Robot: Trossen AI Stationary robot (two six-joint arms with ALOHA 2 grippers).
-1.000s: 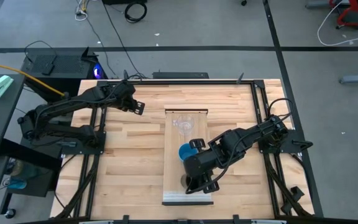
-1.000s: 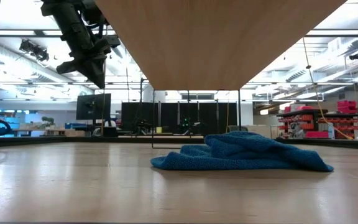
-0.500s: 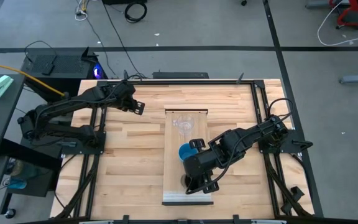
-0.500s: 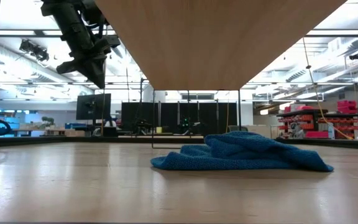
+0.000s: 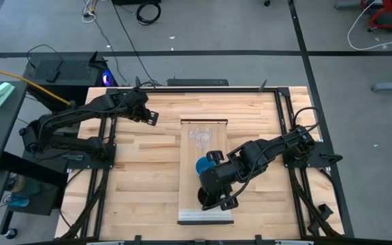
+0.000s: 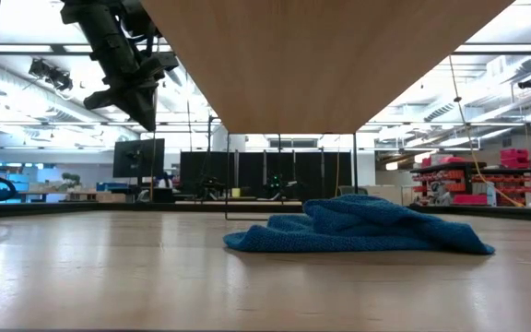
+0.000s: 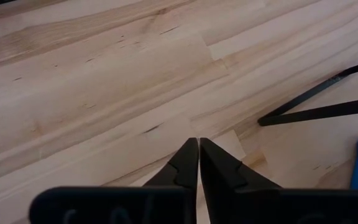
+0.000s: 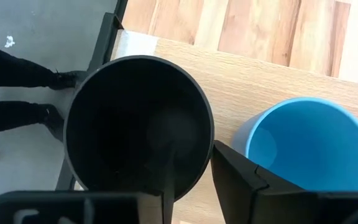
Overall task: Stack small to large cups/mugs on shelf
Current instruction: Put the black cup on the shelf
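A: High view — what's R arm doing?
B: Right gripper [image 5: 213, 198] is sitting over the near end of the shelf [image 5: 190, 153], covering the black cup there. Blue cup [image 5: 203, 166] is standing just beside it, mid-shelf; clear cup [image 5: 201, 135] is sitting at the far end. Left gripper [image 5: 151, 117] is waiting over the tabletop [image 5: 141, 177], off the shelf's far-left corner.
A: Low view?
B: Blue cloth [image 6: 362, 227] is lying on the table under the shelf's underside [image 6: 325, 55]. Left gripper [image 6: 146, 109] is hanging up top, well clear.
A: L wrist?
B: Left gripper [image 7: 198, 144] is clenched, fingers touching, nothing btwn them, wood below.
A: R wrist?
B: Right gripper [image 8: 191, 163] is open around the black cup's wall, one finger [image 8: 168, 168] inside, the other outside. Blue cup [image 8: 309, 146] is standing upright nearly touching it.
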